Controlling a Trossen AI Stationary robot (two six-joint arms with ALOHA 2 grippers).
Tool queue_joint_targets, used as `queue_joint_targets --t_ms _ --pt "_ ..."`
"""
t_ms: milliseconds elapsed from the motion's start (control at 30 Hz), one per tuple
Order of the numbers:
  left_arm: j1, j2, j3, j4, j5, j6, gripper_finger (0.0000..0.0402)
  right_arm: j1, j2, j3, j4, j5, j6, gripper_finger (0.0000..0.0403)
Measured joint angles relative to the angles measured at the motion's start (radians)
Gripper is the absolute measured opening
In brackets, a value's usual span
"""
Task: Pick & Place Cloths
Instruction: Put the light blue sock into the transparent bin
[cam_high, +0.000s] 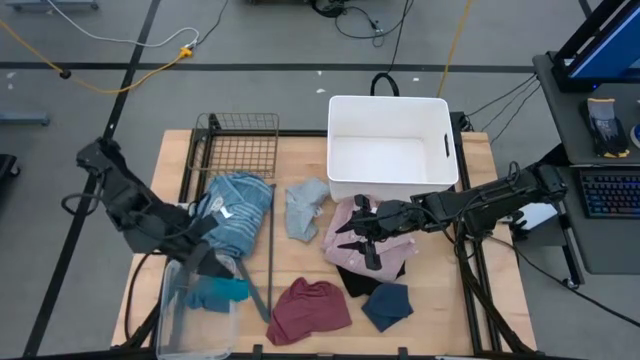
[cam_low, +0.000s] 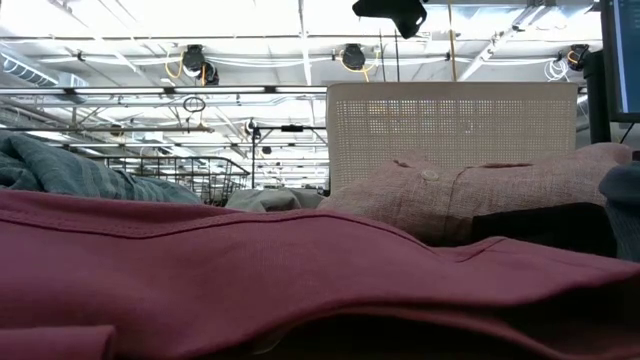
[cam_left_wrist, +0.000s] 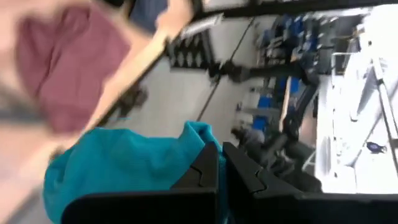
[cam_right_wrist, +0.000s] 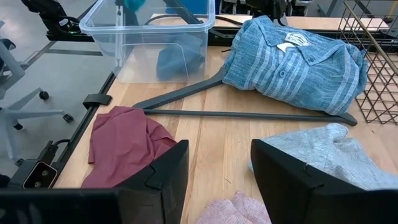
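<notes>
One gripper busy. Left gripper (cam_high: 205, 262) pinched tight on teal cloth (cam_high: 222, 291), cloth hanging below it over clear bin (cam_high: 170, 320). Right gripper (cam_high: 362, 236) half open, empty, well above pink shirt (cam_high: 345, 222). Best: let teal cloth go into clear bin.

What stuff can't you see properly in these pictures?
- Low view: the maroon cloth fills the front and hides the table; the pink shirt covers the white tub's base.
- Left wrist view: blurred; the shut left claw hides part of the teal cloth.
- High view: the right claw covers part of the pink shirt.
</notes>
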Motion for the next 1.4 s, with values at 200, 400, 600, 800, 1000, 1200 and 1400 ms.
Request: queue_joint_targets --t_ms 200,400,600,800,1000,1200,1400 --pt "-0.051 -0.029 0.000 -0.202 0.191 -0.209 0.0000 0.000 0.000 0.000 0.000 0.000 0.000 0.0164" --pt "-0.098 -0.021 0.000 -0.407 0.243 -0.274 0.0000 0.000 0.000 0.000 0.000 0.000 0.000 0.0163" --pt "-0.115 0.026 0.000 -0.431 0.225 -0.221 0.0000 0.000 0.000 0.000 0.000 0.001 0.000 0.0162" --pt "-0.126 0.105 0.000 -0.464 0.258 -0.157 0.0000 -0.002 0.000 0.000 0.000 0.004 0.000 0.0162" --pt "-0.148 0.177 0.000 -0.533 0.262 -0.150 0.0000 -0.002 0.000 0.000 0.000 0.004 0.000 0.0162" --pt "-0.165 0.239 0.000 -0.581 0.205 -0.137 0.0000 -0.002 0.000 0.000 0.001 0.002 0.000 0.0162" --pt "-0.178 0.290 0.000 -0.653 0.190 -0.127 0.0000 -0.002 0.000 0.000 0.007 0.001 0.000 0.0162"
